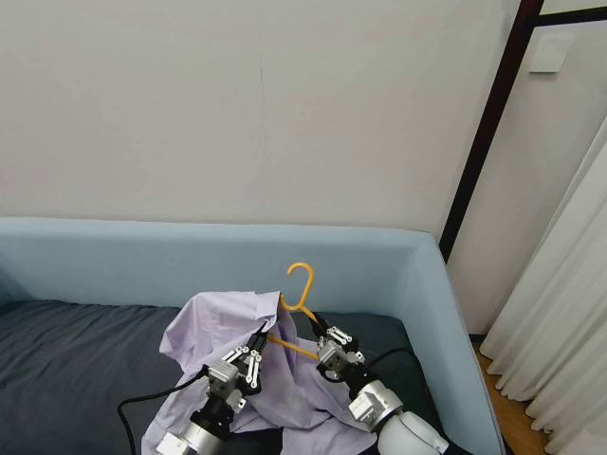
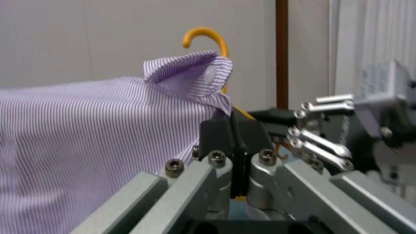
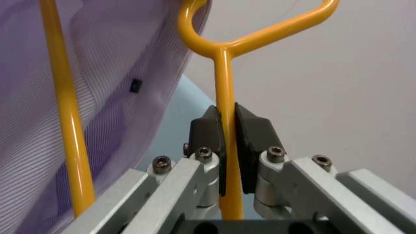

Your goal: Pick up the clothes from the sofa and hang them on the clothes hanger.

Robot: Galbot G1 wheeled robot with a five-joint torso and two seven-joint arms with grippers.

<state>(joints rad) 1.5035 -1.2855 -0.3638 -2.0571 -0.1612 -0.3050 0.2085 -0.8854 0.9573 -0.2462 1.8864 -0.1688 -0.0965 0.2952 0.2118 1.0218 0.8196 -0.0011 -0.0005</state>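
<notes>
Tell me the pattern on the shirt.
Fine purple pinstripes on a pale ground; the shirt shows this best in the left wrist view.

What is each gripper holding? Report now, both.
Left gripper: closed, apparently pinching the shirt at its edge.
Right gripper: closed on the yellow hanger.

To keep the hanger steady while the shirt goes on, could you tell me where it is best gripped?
Grip the hanger on its bare thin bar on the robot's right, coming from below the hook. The other side is inside the shirt, and this leaves the hook free. The right gripper is shut on that bar, and the left gripper pinches the shirt just below its collar.
</notes>
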